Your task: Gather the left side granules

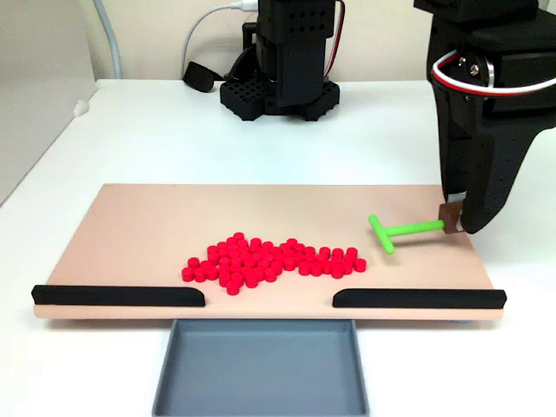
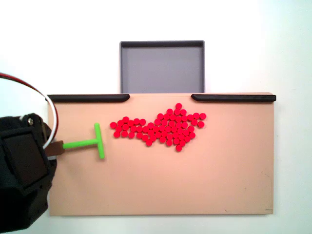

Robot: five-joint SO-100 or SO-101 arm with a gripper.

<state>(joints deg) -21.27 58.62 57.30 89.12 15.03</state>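
Observation:
Dozens of tiny red granules (image 1: 265,260) lie in one flat cluster near the middle of the beige board (image 1: 139,226); in the top-down fixed view the granules (image 2: 163,128) taper toward the left. A green T-shaped pusher (image 1: 400,232) is held just above the board, its crossbar facing the cluster with a small gap between them. My black gripper (image 1: 453,224) is shut on the pusher's stem end at the board's right edge; from above the gripper (image 2: 56,147) sits at the left edge holding the pusher (image 2: 90,142).
Two long black strips (image 1: 117,296) (image 1: 419,298) line the board's front edge, with an opening between them. A grey tray (image 1: 261,369) sits just below that opening. The arm's black base (image 1: 282,87) stands behind the board on the white table.

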